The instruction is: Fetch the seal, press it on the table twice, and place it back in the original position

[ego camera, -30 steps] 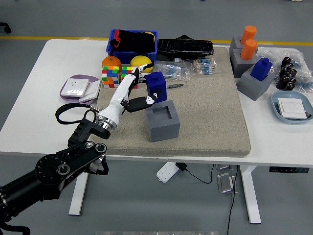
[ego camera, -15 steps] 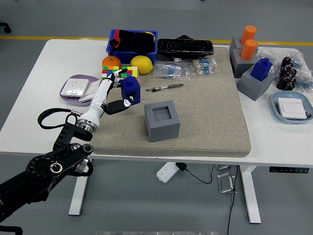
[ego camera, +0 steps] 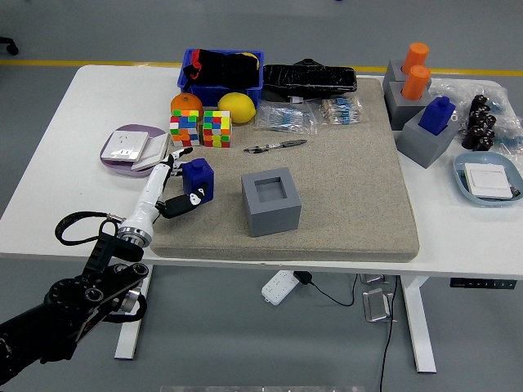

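No readable text anywhere from my view. Packets behind the mat and the tray card carry print too small to make out. No brands, numbers, signs.

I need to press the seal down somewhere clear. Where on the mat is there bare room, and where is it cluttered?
The left hand holds the blue seal at the mat's left edge. Bare mat lies right of the grey holder block, out to the mat's right edge, and along the near edge. The far strip is crowded: puzzle cubes, a pen, bagged parts.
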Motion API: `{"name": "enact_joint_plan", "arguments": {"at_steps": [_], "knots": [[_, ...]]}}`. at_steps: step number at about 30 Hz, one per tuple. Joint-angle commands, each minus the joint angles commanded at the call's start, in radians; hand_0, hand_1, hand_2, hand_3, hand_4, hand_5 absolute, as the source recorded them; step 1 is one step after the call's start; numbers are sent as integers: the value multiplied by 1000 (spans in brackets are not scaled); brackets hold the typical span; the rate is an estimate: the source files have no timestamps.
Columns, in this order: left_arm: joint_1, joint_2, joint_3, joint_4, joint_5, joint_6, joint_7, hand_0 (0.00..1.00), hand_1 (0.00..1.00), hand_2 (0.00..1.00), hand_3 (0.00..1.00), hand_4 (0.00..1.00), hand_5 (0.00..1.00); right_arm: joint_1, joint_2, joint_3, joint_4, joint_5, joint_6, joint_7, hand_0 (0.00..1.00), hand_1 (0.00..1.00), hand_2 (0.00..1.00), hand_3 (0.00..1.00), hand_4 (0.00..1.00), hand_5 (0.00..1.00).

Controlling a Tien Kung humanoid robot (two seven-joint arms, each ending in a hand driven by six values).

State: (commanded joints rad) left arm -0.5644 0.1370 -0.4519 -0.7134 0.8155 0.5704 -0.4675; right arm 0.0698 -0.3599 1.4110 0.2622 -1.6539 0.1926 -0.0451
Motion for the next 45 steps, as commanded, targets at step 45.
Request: {"name": "enact_joint_plan", "arguments": {"at_steps": [45], "knots": [[-73,71,-11,-449,170,-135,214,847,540,442,887,569,2,1,0,21,0,-5,2,0,783,699,682,639,760,544]]}}
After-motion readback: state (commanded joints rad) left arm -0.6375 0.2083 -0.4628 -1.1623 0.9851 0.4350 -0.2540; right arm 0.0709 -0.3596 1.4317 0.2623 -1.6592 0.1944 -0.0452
